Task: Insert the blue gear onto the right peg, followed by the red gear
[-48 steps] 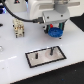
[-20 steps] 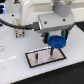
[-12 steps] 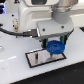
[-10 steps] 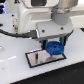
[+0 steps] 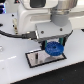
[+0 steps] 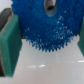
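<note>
The blue gear point(image 5: 53, 49) hangs low over the grey plate with the black border point(image 5: 36, 59), toward the plate's end at the exterior view's right. My gripper point(image 5: 53, 46) is shut on the blue gear, its green pads on either side. One thin dark peg point(image 5: 36, 56) stands on the plate at the exterior view's left. The right peg is hidden under the gear and gripper. In the wrist view the blue gear point(image 6: 45, 25) fills the frame between the green pads point(image 6: 9, 42). The red gear is out of view.
The white robot arm point(image 5: 42, 17) fills the upper part of the exterior view, with a black cable point(image 5: 15, 36) running off to that view's left. The plate lies on a white table point(image 5: 20, 75).
The arm has carried the blue gear down and toward the plate, from above the table to just over the plate's end at the exterior view's right.
</note>
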### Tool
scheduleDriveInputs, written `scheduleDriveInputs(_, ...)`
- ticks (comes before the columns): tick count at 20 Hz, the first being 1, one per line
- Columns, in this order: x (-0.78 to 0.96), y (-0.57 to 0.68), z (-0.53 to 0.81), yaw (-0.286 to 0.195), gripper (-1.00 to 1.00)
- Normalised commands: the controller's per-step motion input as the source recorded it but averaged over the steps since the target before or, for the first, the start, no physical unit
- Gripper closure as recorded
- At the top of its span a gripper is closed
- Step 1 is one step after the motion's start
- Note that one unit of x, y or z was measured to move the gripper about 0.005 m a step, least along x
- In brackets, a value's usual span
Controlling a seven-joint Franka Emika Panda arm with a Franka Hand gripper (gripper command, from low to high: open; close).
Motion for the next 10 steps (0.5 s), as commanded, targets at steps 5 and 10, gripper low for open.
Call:
scheduleDriveInputs(5,0.16,-0.11,0.27,0.000,1.00)
scheduleDriveInputs(10,0.27,-0.16,0.02,0.000,1.00)
